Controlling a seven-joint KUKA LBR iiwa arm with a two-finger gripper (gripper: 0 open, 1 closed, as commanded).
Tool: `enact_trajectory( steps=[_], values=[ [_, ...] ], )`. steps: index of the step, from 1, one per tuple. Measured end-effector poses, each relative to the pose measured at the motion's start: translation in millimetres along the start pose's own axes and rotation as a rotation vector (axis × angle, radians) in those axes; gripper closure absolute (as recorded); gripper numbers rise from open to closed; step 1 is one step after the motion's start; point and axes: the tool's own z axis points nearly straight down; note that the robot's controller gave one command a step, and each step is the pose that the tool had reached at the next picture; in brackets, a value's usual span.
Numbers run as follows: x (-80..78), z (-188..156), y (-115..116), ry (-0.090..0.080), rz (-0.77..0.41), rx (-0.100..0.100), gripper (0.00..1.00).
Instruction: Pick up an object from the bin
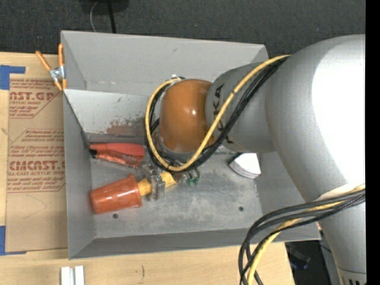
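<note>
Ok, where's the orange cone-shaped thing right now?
In the camera view the orange cone-shaped thing lies low on the left side of the bin, just below the red tool, its narrow yellow end pointing right toward the gripper.

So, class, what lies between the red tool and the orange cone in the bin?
Nothing: in the camera view a bare strip of grey bin floor separates the red tool from the orange cone.

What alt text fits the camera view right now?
The gripper is down near the middle of the grey bin, beside the yellow end of an orange cone-shaped thing lying at lower left. A red tool lies above that by the sloped wall; a white round thing lies at right, partly hidden by the arm.
</note>
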Motion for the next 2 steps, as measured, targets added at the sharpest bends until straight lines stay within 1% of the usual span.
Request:
enact_trajectory(
  steps=[1,2],
  values=[
    [0.0,0.0,0.0,0.0,0.0,0.0,1.0],
    [-0.2,-51.9,-3.6,0.007,0.004,-0.001,1.0]
  ],
)
